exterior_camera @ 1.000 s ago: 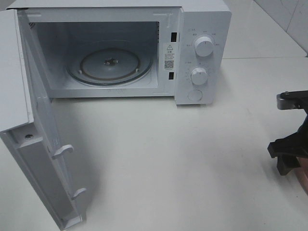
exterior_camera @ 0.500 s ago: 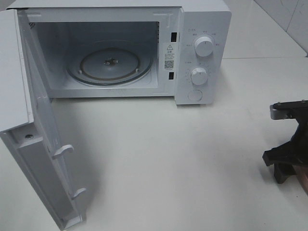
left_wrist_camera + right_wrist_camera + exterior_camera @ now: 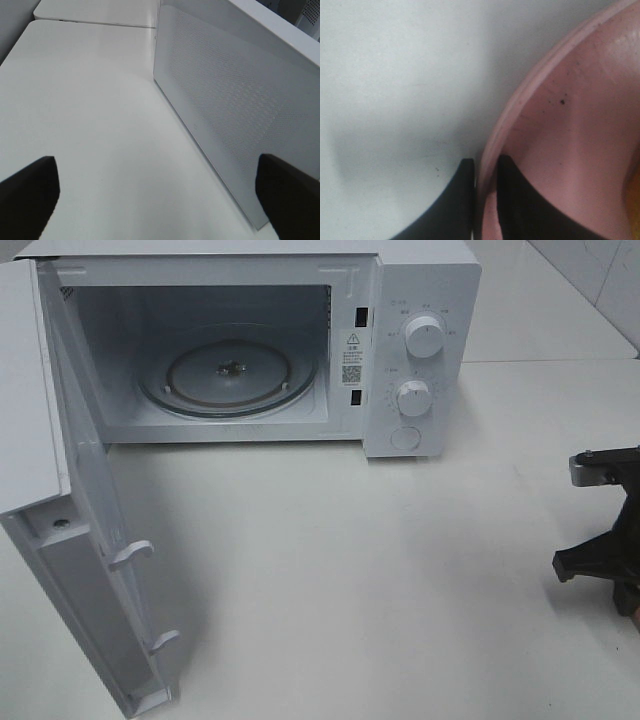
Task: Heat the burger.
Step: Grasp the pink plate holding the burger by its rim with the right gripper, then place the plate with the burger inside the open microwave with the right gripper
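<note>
We look down on a plain white worktop (image 3: pixel 400 570), evenly lit and faintly glossy, with soft shadows. A seam (image 3: pixel 550 361) marks where it meets a second white tabletop (image 3: pixel 540 310) behind. Pale grey tiles (image 3: pixel 612 280) with thin grout lines fill the far right corner.

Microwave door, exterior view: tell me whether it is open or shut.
Open. The door is swung wide out from the left side of the microwave, leaving the glass turntable inside exposed.
</note>
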`<state>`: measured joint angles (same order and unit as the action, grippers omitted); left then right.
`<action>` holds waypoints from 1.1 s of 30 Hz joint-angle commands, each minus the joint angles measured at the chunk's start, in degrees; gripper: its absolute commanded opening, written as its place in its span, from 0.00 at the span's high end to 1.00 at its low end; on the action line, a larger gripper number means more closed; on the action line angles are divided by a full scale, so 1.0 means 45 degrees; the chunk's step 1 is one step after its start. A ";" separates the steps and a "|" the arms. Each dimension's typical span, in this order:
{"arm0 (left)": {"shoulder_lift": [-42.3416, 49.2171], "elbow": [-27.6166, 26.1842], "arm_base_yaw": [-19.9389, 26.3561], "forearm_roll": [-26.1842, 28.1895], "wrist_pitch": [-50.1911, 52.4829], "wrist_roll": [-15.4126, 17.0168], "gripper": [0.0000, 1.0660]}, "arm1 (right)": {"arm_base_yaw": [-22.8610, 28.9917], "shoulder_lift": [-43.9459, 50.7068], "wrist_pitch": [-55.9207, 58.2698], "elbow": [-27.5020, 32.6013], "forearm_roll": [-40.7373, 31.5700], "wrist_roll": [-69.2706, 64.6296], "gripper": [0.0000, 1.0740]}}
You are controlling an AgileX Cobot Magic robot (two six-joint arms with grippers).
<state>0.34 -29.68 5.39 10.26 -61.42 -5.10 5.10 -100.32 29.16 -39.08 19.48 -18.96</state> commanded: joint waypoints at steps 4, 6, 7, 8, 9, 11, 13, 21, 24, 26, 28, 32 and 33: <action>0.0102 0.0013 0.0013 0.0089 -0.0013 0.0076 0.06 | -0.0064 -0.0102 0.0000 0.0089 0.0013 0.0127 1.00; 0.0102 0.0013 0.0013 0.0089 -0.0013 0.0076 0.06 | -0.0013 -0.0102 0.0025 0.0089 0.0000 0.0115 1.00; 0.0102 0.0013 0.0013 0.0089 -0.0013 0.0076 0.06 | -0.0013 -0.0102 0.0025 0.0089 0.0000 0.0115 1.00; 0.0102 0.0013 0.0013 0.0089 -0.0013 0.0076 0.06 | 0.0064 -0.0102 0.0051 0.0089 0.0000 0.0089 1.00; 0.0102 0.0013 0.0013 0.0089 -0.0013 0.0076 0.06 | 0.0306 -0.0102 0.0115 0.0089 0.0064 0.0025 1.00; 0.0102 0.0013 0.0013 0.0089 -0.0013 0.0076 0.06 | 0.0560 -0.0102 0.0293 0.0089 0.0369 -0.0166 1.00; 0.0102 0.0013 0.0013 0.0089 -0.0013 0.0076 0.06 | 0.0662 -0.0102 0.0407 0.0089 0.0598 -0.0433 1.00; 0.0102 0.0013 0.0013 0.0089 -0.0013 0.0076 0.06 | 0.1910 -0.0102 0.1579 0.0089 0.3285 -0.3438 1.00; 0.0102 0.0013 0.0013 0.0089 -0.0013 0.0076 0.06 | 0.2228 -0.0102 0.1986 0.0089 0.3641 -0.3845 1.00; 0.0102 0.0013 0.0013 0.0089 -0.0013 0.0076 0.06 | 0.2343 -0.0102 0.2101 0.0089 0.3680 -0.3858 1.00; 0.0102 0.0013 0.0013 0.0089 -0.0013 0.0076 0.06 | 0.2546 -0.0102 0.2305 0.0089 0.3756 -0.3947 1.00; 0.0102 0.0013 0.0013 0.0089 -0.0013 0.0076 0.06 | 0.2992 0.0038 0.2750 0.0089 0.4138 -0.4316 1.00; 0.0102 0.0013 0.0013 0.0089 -0.0013 0.0076 0.06 | 0.2992 0.0038 0.2750 0.0089 0.4138 -0.4316 1.00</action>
<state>0.34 -29.68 5.39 10.26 -61.42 -5.10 18.45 -100.61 39.02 -39.02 35.75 -37.64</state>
